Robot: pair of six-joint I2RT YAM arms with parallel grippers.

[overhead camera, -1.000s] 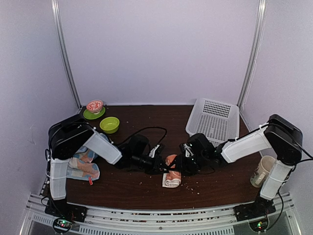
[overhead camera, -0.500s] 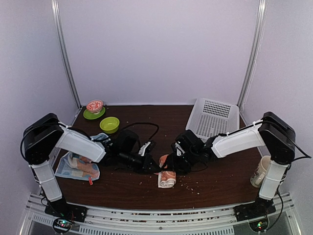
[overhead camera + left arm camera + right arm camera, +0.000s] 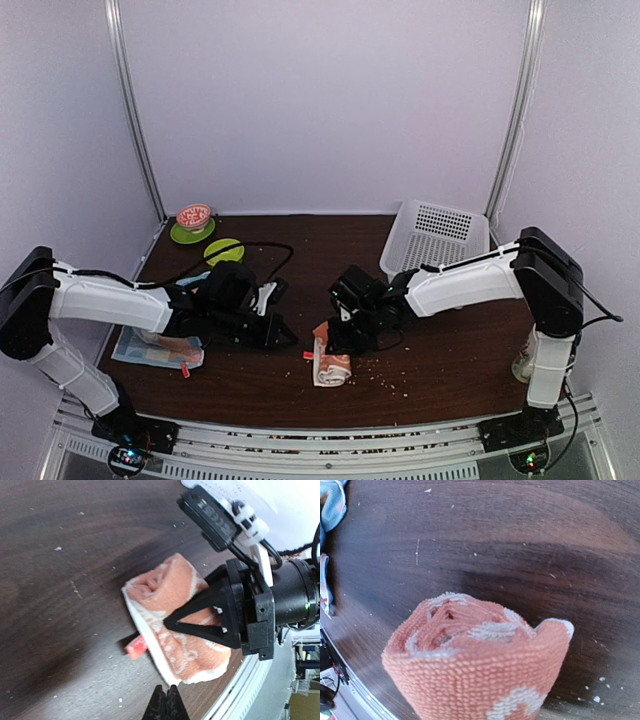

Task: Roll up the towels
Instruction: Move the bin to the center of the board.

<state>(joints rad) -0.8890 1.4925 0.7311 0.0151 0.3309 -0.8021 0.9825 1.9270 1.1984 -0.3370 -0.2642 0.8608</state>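
The jaws of the left gripper (image 3: 167,705) are pressed fully together and nothing is held in them. At the front left of the table (image 3: 450,360), the light-blue towel (image 3: 130,350) is seen lying unrolled, partly under the left arm. Near the front centre the orange towel (image 3: 170,587) is found rolled into a tight bundle on the table, and it appears to be pinched by the right gripper (image 3: 333,340), whose jaws are closed narrowly on it. The first roll is judged nearly finished. Next a gentle release is called for, so that the roll is not undone, and then the blue towel must be taken at one edge.
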